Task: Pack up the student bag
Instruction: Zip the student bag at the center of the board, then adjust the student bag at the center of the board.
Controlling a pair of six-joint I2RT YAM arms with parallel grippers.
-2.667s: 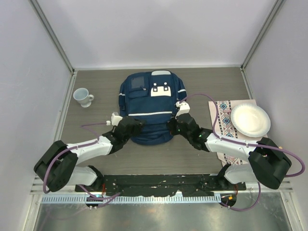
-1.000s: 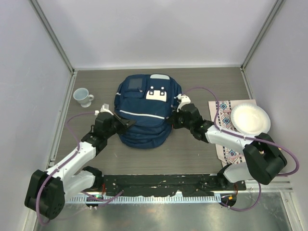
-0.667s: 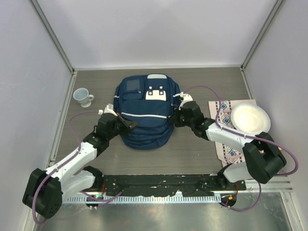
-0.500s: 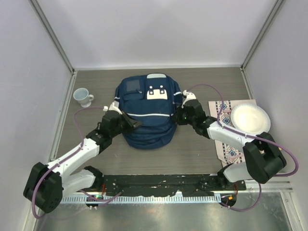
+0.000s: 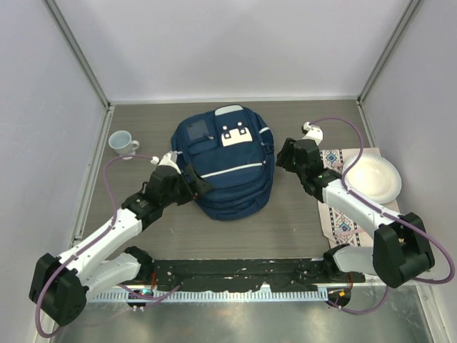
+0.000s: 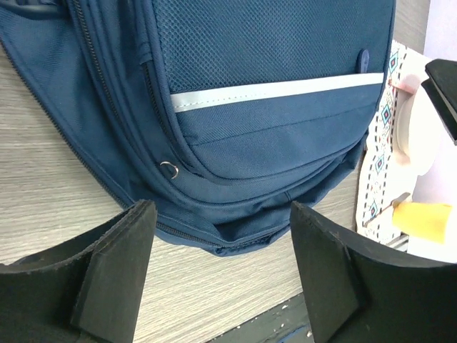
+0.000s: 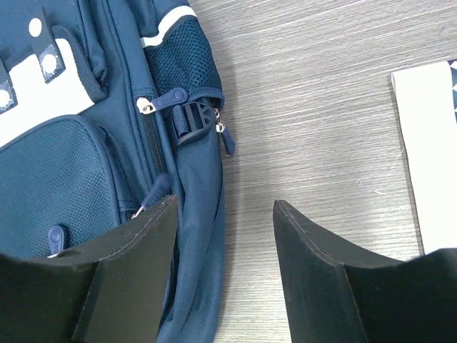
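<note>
Now | tabletop (image 5: 285, 214): carries everything | student bag (image 5: 227, 168): flat between both grippers, cut off in both wrist views | left gripper (image 6: 221, 214): wide open, empty, bag's lower corner just ahead of it | right gripper (image 7: 225, 214): wide open, empty, bag's side partly hidden behind one finger | patterned mat (image 5: 332, 168): partly hidden under right arm
</note>
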